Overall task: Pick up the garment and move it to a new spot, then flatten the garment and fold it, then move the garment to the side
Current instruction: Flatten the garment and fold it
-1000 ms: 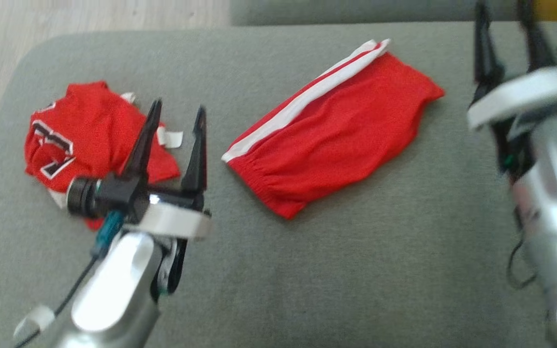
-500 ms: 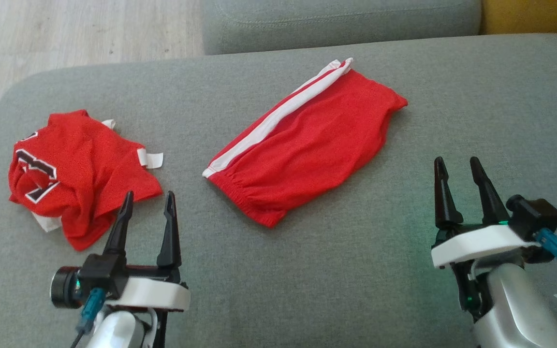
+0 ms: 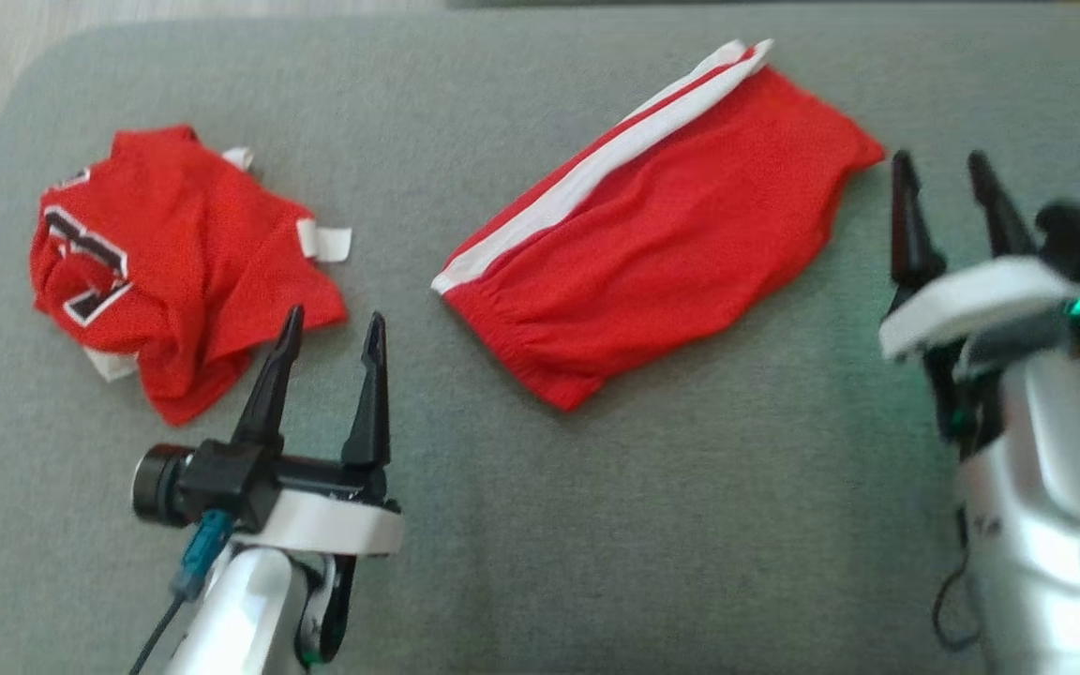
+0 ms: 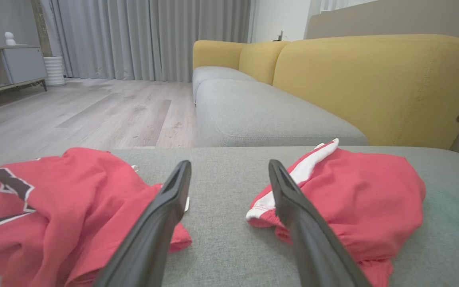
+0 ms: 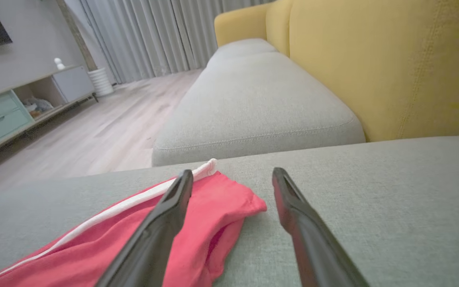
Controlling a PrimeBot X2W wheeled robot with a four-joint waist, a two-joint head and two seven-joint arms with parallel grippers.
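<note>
Nearest us, the left gripper (image 3: pixel 335 316) stands wide open over the grey seat cushion (image 3: pixel 596 525), gripping nothing, its tips at the near corner of the crumpled red jersey (image 3: pixel 174 272) on the left. The right gripper (image 3: pixel 939 157) is spread wide and empty too, just beside the right end of the red shorts (image 3: pixel 662 234), which lie flat mid-cushion, white stripe along the far edge, apart from the jersey. Beyond sit the yellow backrest (image 4: pixel 373 79) and the pale wooden floor (image 4: pixel 94 115).
</note>
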